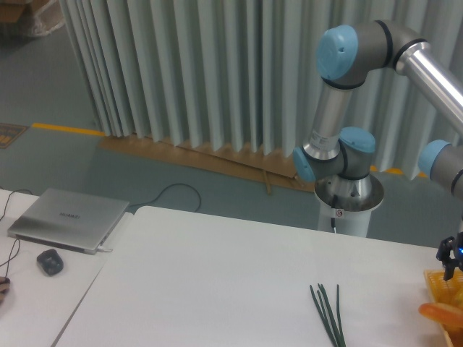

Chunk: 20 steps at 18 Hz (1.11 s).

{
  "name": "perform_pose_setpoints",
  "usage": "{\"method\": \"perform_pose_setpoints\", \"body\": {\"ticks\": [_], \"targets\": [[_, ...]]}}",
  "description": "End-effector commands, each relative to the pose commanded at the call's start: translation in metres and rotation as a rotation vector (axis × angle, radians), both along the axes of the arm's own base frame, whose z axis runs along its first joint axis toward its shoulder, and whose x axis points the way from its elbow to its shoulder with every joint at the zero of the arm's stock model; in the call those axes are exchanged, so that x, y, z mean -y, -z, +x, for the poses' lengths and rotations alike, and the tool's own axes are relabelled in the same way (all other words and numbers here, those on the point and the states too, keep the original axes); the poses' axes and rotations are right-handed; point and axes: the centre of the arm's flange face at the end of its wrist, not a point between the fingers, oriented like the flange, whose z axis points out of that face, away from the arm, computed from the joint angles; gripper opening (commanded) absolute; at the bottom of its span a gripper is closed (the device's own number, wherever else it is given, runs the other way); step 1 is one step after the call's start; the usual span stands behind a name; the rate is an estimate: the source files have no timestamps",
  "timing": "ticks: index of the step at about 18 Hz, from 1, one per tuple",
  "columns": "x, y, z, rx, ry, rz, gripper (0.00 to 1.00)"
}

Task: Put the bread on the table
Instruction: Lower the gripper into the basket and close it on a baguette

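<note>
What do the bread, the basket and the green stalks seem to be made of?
The bread looks like glossy plastic or a glazed crust; only its orange end shows at the frame edge. The basket seems yellow-orange woven wicker or plastic; too blurred to tell. The green stalks look thin and matte, maybe real or artificial.
</note>
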Motion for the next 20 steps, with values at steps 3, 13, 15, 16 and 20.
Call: {"method": "perform_pose_setpoints", "body": {"ticks": [3,13,15,16,20], "targets": [[-0.003,0.005,-0.004,-0.008,0.003,0.003,1.00],[-0.006,0.028,-0.020,-0.010,0.000,0.004,1.00],[-0.005,0.030,-0.021,-0.008,-0.002,0.003,1.00],[-0.005,0.030,-0.021,-0.009,-0.003,0.002,1.00],[0.001,0.030,-0.022,-0.037,0.161,-0.053,1.00]]}}
